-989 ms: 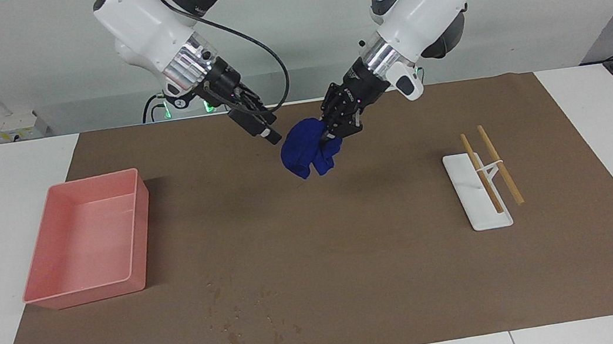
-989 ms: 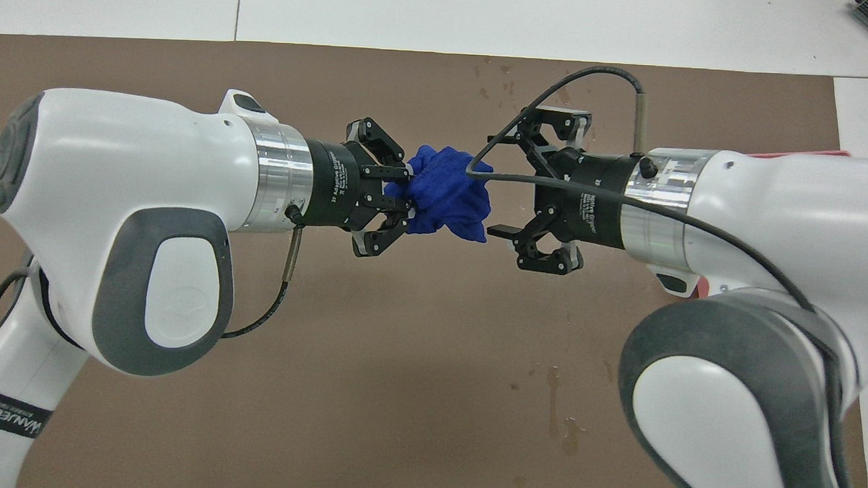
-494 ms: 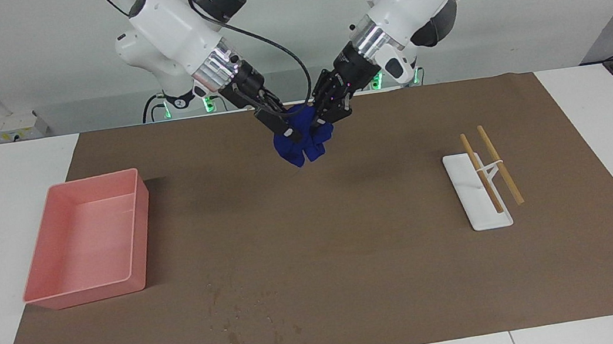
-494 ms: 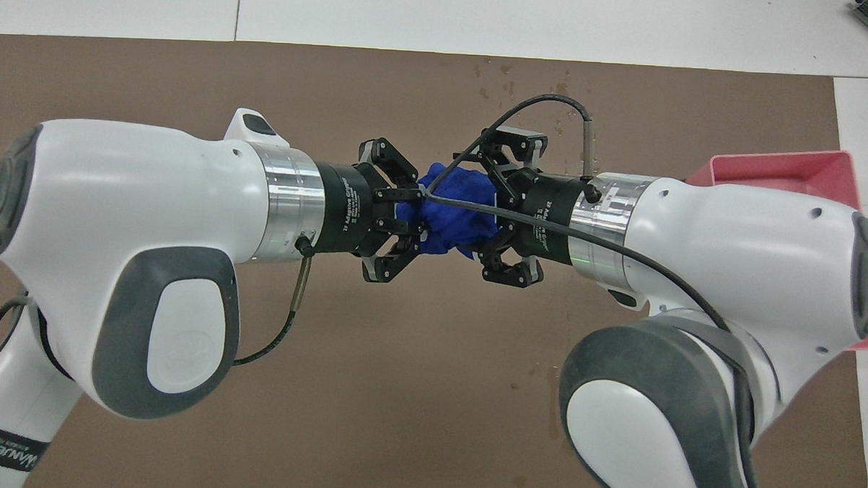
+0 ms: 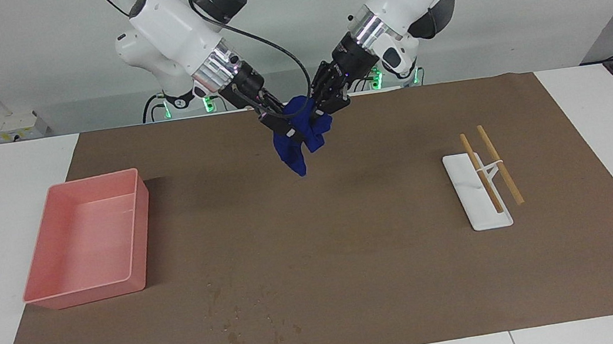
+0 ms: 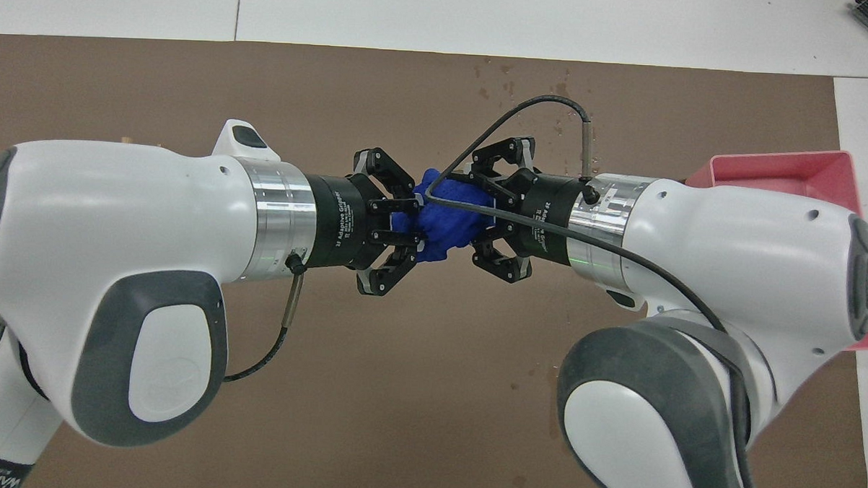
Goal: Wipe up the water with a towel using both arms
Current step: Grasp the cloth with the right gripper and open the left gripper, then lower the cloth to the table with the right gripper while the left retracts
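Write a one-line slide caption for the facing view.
Left gripper and right gripper meet on the blue towel in mid-air above the brown mat, water drops unwiped.

Open brown mat (image 5: pixel 354 260) between pink tray (image 5: pixel 136 230) and chopstick rest (image 5: pixel 479 202)
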Motion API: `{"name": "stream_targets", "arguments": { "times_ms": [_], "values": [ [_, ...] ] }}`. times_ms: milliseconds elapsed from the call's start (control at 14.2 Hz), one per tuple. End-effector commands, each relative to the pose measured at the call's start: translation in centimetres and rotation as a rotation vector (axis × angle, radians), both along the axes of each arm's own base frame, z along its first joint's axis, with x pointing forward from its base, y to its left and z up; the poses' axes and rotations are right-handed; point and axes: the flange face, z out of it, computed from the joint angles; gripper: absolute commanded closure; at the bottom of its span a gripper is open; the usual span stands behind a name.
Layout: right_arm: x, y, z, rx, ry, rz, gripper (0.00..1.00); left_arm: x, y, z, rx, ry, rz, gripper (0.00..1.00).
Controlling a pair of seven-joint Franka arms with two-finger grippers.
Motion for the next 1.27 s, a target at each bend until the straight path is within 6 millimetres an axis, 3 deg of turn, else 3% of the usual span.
{"name": "stream_targets", "arguments": {
  "times_ms": [0,424,494,565,777,989,1059,1201],
  "values": [
    [0.1,-0.1,-0.1,0.016,-0.027,-0.004,1.00,-1.2,0.0,0.5,-0.025,-0.001,0.008,1.00],
    [0.1,-0.1,-0.2,0.010,-0.034,0.008,1.00,-1.3,-0.1,0.4,-0.021,-0.006,0.003,1.00],
    [0.1,-0.1,-0.2,0.010,-0.034,0.008,1.00,-1.3,-0.2,0.6,-0.018,-0.014,-0.002,0.57],
    [0.1,-0.1,-0.2,0.010,-0.034,0.008,1.00,-1.2,-0.2,0.7,-0.015,-0.011,0.005,0.01],
    [-0.1,0.1,-0.2,-0.015,-0.050,0.056,1.00,-0.6,0.1,0.8,0.085,-0.093,-0.034,0.00],
    [-0.9,0.0,-0.8,-0.093,-0.079,0.240,1.00,0.6,1.7,1.0,0.246,-0.221,-0.099,0.00],
    [-1.1,-0.2,-1.2,-0.141,-0.093,0.303,1.00,1.4,3.1,0.7,0.265,-0.245,-0.120,0.00],
    [-1.4,-0.5,-1.6,-0.239,-0.128,0.414,1.00,3.3,8.0,-0.2,0.326,-0.274,-0.211,0.00]
  ]
}}
